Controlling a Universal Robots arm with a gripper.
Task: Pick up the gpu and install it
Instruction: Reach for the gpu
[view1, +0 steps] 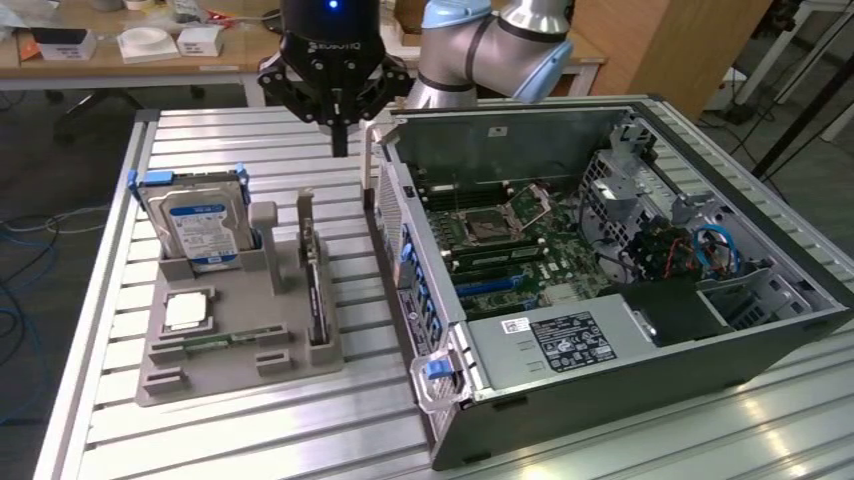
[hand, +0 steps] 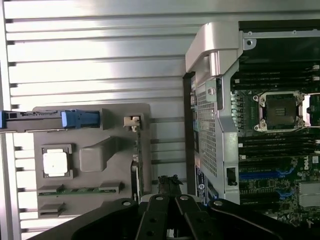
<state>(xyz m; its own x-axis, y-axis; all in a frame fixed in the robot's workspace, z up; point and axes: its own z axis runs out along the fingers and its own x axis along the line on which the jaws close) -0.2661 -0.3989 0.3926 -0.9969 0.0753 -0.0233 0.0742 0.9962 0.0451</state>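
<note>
**Item: gpu** (view1: 315, 275) (hand: 135, 172), a thin, flat, dark circuit card with a pale metal bracket at one end. It stands on its long edge in a slot of the grey moulded holder tray (view1: 240, 375), at the tray's side nearest the open black computer case (view1: 641, 385). Nothing holds it.

**Neighbours:** a silver hard drive with a blue label (view1: 198, 228) stands upright in the same tray, on the exterior view's left. The ribbed aluminium table (view1: 200, 140) carries both tray and case.

**Gripper** (view1: 340, 145) (hand: 170, 190): a black two-finger unit, fingers closed together on nothing. It hangs above the table near the case's rear corner, apart from the card.

**Risks, as judged:** closed fingers lowered onto the card's top edge would strike it rather than straddle it. The card sits close to the tray post and the case wall, so a sideways error could knock either.

**Obscured:** the card shows edge-on, its face and connector unseen, and its seating depth in the tray is unclear.
</note>
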